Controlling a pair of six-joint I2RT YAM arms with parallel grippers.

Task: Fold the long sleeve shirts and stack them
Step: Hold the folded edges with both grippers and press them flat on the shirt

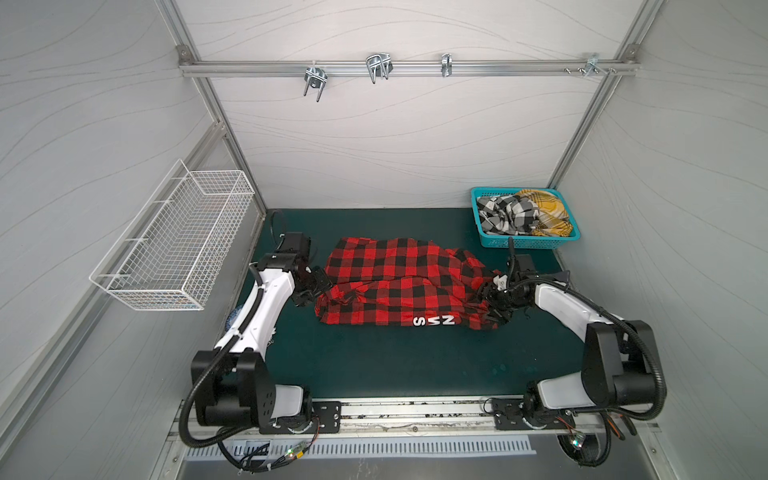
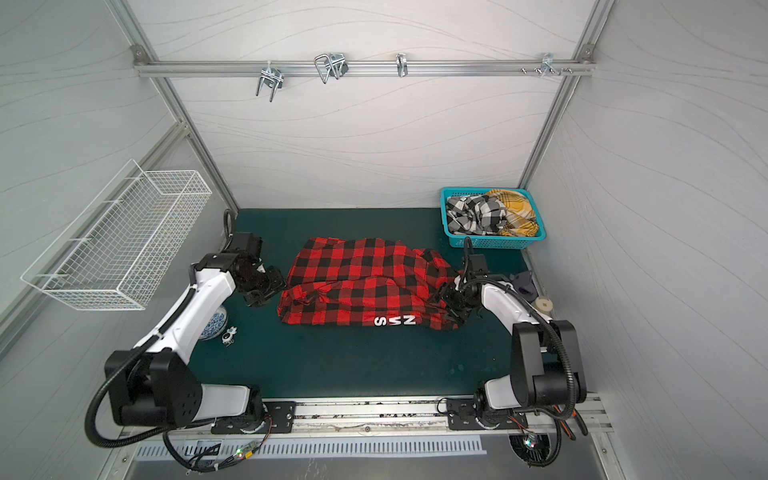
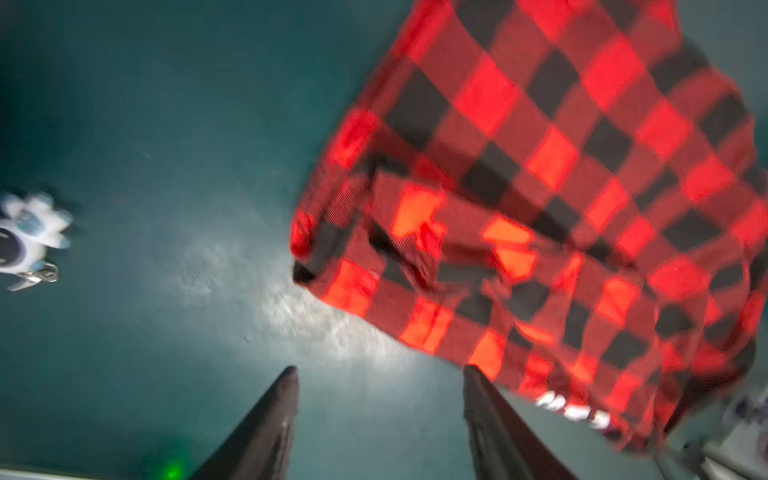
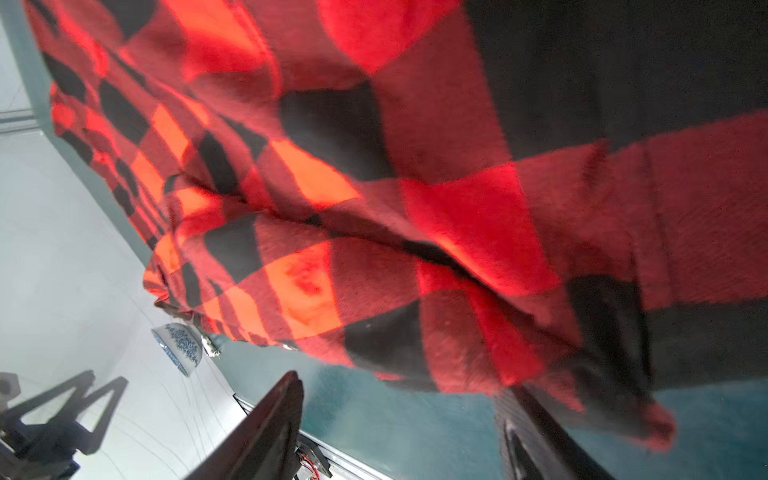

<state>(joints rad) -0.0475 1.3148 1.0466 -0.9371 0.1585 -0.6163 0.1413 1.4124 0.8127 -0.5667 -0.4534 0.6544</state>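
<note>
The red-and-black check shirt [image 1: 399,282] [image 2: 365,282] lies partly folded in the middle of the green mat [image 1: 374,361], its white letters at the near edge. My left gripper [image 1: 316,291] [image 3: 380,370] is open just off the shirt's left edge, with only bare mat between its fingers. At the shirt's right edge my right gripper [image 1: 488,299] [image 4: 401,382] is also open, and the cloth [image 4: 415,187] drapes against one finger. A black-and-white check shirt [image 1: 505,214] and a mustard plaid shirt [image 1: 544,208] are crumpled in the teal basket [image 1: 523,241].
A white wire basket [image 1: 174,245] hangs on the left wall. A blue-and-white bowl [image 2: 214,324] and a small white toy [image 2: 229,334] lie by the left arm. A grey scrap [image 2: 524,280] and a white round thing [image 2: 543,304] lie at the mat's right edge.
</note>
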